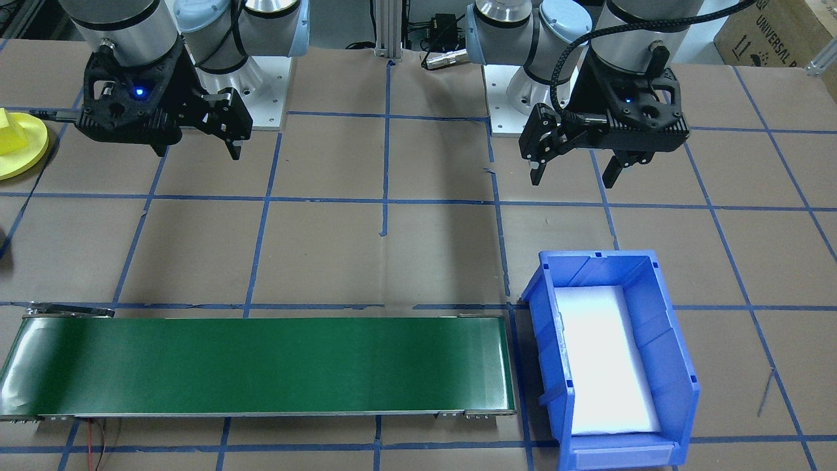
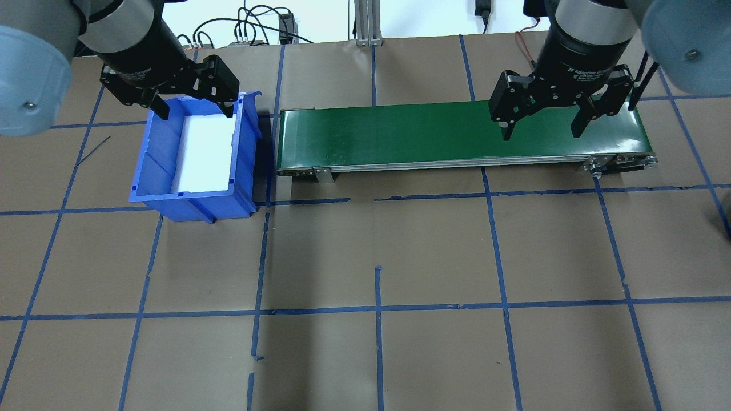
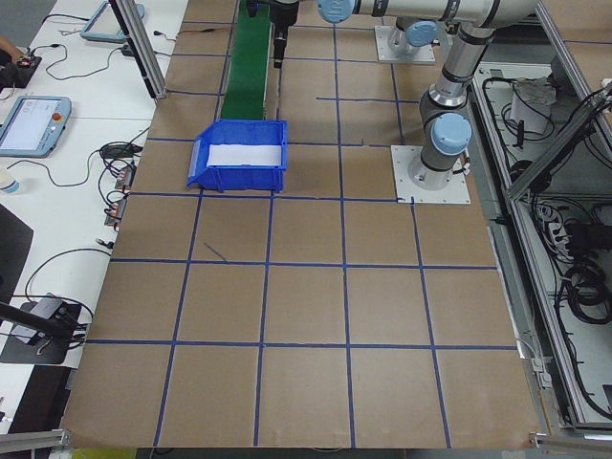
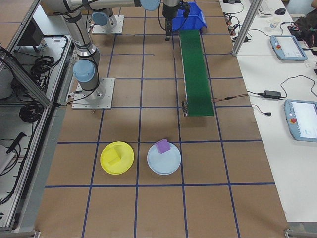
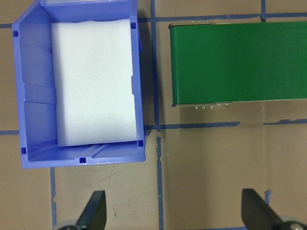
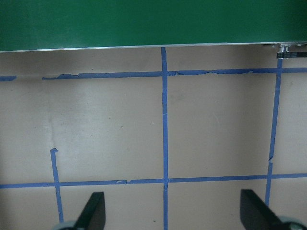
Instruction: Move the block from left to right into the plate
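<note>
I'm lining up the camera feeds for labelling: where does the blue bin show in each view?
Front-facing: blue bin lower right, beside the green conveyor.
Overhead: upper left, under the left gripper.
Exterior left: upper left of centre.
Exterior right: top edge, partly hidden.
Left wrist: upper left.
Right wrist: not in view.
Shared landmark: the conveyor's end next to the bin.

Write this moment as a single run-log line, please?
left claw: open, empty, above blue plastic bin | right claw: open, empty | green conveyor belt: bare | round yellow plastic plate: holds yellow block
</note>
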Controlling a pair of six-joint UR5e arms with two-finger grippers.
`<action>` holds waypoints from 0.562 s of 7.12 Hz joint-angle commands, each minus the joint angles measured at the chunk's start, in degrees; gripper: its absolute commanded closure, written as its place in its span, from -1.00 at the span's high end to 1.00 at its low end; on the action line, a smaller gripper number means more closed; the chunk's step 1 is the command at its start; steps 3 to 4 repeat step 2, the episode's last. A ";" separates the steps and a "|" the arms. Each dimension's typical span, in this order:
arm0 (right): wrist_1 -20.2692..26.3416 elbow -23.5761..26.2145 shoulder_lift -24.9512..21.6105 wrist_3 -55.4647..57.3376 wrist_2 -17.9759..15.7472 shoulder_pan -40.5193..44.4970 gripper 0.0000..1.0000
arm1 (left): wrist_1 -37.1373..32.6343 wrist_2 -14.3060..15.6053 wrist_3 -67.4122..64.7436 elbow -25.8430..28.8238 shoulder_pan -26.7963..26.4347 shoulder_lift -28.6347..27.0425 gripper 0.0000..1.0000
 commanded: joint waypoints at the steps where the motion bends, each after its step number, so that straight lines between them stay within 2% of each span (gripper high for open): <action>1: -0.07 0.00 -0.02 0.04 0.35 -0.09 1.00 | 0.00 0.00 0.00 0.00 0.04 0.00 1.00; 4: 0.02 0.00 -0.11 0.04 1.13 -0.01 1.00 | 0.00 0.00 0.00 0.00 0.04 0.00 1.00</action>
